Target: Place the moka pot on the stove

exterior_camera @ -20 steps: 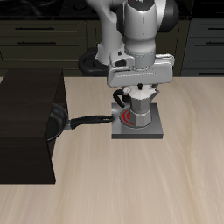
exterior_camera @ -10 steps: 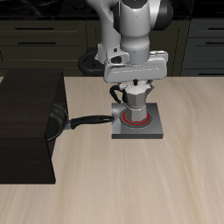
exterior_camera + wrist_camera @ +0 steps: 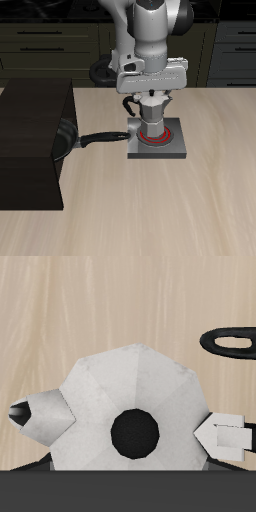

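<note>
I hold the moka pot (image 3: pixel 152 116) upright just above the stove (image 3: pixel 176 146), over the red coil rings, with the tool (image 3: pixel 150 92) directly above its lid; in the wrist view I look straight down on the faceted lid and its black knob, and the pot's light hinge (image 3: pixel 222 436) sits just beside the lid's edge.

What worries me from here: if the fingers are not clear of the lid when I lift away after setting the pot down, I judge the pot could come up with them or tip off the coil; a sideways drift while pulling away could nudge the narrow-waisted body, and it looks top-heavy enough to topple; the pot's black side handle points toward the frying pan's handle (image 3: pixel 100 138), which lies just beside the stove, so a shove that way could knock the two together.

The counter (image 3: pixel 160 210) is pale wood grain, flat and mostly bare toward its front edge; a large black box (image 3: pixel 32 145) stands at one side with the frying pan (image 3: pixel 68 140) against it; behind the counter run dark cabinet fronts with drawer handles (image 3: pixel 30 48), and the room is otherwise dim.
</note>
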Controlling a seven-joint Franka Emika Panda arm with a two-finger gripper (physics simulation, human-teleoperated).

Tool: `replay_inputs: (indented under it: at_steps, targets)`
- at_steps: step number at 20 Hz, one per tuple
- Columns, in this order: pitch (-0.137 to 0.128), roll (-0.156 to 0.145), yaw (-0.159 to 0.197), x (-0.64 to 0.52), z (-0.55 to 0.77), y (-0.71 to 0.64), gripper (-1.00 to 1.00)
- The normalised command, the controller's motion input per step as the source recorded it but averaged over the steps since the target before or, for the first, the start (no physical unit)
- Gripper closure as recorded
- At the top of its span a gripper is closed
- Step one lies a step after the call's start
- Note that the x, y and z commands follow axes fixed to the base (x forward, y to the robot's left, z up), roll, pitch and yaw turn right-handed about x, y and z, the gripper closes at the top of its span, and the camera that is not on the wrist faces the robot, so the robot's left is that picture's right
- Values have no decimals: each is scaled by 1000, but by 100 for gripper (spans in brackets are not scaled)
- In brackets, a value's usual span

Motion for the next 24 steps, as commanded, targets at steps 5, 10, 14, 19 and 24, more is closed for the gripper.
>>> replay_inputs:
  at_steps: [5,10,14,19,24]
  targets:
    - [8,-1,-3,-79,-53,1,100]
    - [-13,0,2,-193,10,-51,100]
    - [-5,24,11,-226,-60,30,100]
    - [10,21,-5,-171,-70,28,100]
    - [6,10,9,-99,-28,22,100]
